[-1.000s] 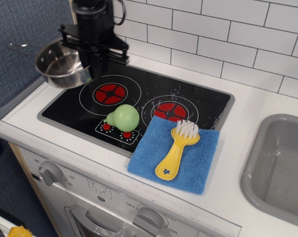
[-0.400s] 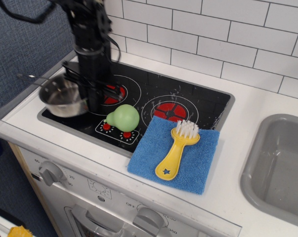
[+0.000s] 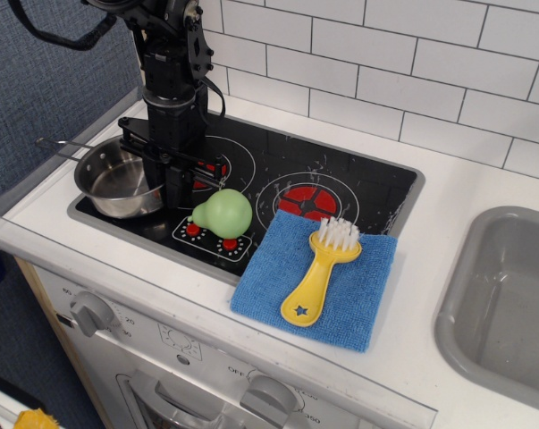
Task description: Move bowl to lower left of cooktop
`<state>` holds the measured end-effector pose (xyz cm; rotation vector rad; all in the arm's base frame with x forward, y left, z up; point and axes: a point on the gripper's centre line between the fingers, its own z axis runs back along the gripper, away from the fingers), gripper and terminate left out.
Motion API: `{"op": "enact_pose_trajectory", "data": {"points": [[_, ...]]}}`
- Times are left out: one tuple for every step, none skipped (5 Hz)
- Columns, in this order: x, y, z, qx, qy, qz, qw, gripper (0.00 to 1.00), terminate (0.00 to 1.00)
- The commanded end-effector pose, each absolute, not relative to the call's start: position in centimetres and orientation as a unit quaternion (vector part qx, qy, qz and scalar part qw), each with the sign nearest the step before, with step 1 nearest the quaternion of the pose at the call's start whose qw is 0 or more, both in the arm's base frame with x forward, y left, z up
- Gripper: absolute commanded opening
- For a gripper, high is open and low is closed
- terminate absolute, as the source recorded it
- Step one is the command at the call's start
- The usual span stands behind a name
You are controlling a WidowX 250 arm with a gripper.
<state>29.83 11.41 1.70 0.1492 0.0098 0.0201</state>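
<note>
The bowl (image 3: 117, 181) is a small shiny steel pot with a thin wire handle pointing left. It sits on the lower left corner of the black glass cooktop (image 3: 341, 170). My black gripper (image 3: 166, 183) reaches down from above and is slightly open at the bowl's right rim. The fingertips are partly hidden behind the rim.
A green pear-shaped toy (image 3: 223, 213) lies on the cooktop just right of the gripper. A blue cloth (image 3: 363, 277) with a yellow brush (image 3: 318, 273) on it overlaps the cooktop's front right. A grey sink (image 3: 506, 299) is at the right. A tiled wall stands behind.
The gripper has carried the bowl almost straight down. The bowl now rests on the cooktop's lower left corner.
</note>
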Motion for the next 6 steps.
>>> {"op": "enact_pose_trajectory", "data": {"points": [[29.3,12.2,5.3,0.085,-0.041,0.027,0.995,1.00,0.00],[28.1,12.5,7.6,0.075,-0.065,0.036,0.994,1.00,0.00],[27.5,12.3,8.6,0.059,-0.066,0.029,0.996,1.00,0.00],[27.7,12.1,8.1,0.057,-0.043,0.015,0.997,1.00,0.00],[27.7,12.1,8.1,0.057,-0.043,0.015,0.997,1.00,0.00],[27.7,12.1,8.1,0.057,-0.043,0.015,0.997,1.00,1.00]]}}
